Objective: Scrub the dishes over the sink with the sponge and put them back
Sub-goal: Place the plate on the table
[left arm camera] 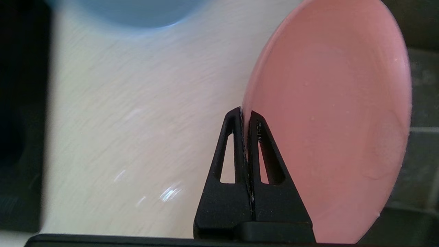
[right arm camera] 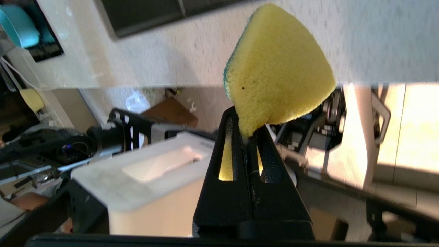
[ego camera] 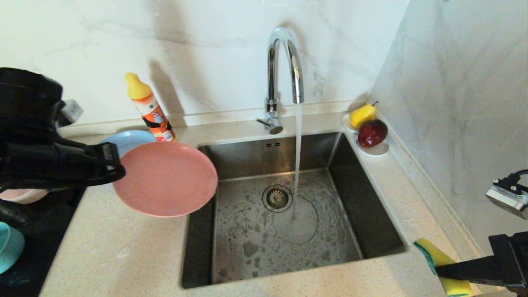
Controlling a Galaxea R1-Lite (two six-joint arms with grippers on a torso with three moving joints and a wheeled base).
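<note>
From the head camera I see my left gripper [ego camera: 117, 165] clamped on the rim of the pink plate [ego camera: 167, 179]. The plate is in the air, above the counter [ego camera: 123, 251] and the left edge of the sink [ego camera: 371, 194]. It is tilted: its hollow face looks up and toward me, and it reaches from the gripper toward the basin, so its far rim hangs a little over the sink's left wall. In the left wrist camera the two fingers [left arm camera: 236, 144] press the thin plate edge between them, and the plate's inner face shows as a wide oval beside them.

My right gripper [ego camera: 439, 270] is at the front right corner of the counter, squeezed on the sponge [ego camera: 441, 264]. The sponge's long axis runs from the gripper toward the sink, with the green layer on the outer side. In the right wrist camera the yellow foam [right arm camera: 277, 72] fans out beyond the fingertips [right arm camera: 233, 137], pinched at its narrow end.

Water runs from the faucet [ego camera: 284, 62] into the basin, beside the drain strainer [ego camera: 276, 198]. The grey-blue plate [ego camera: 128, 140] lies behind the pink one, next to a detergent bottle [ego camera: 150, 109]. A teal bowl [ego camera: 8, 247] and a pale bowl [ego camera: 24, 196] are at the far left.
</note>
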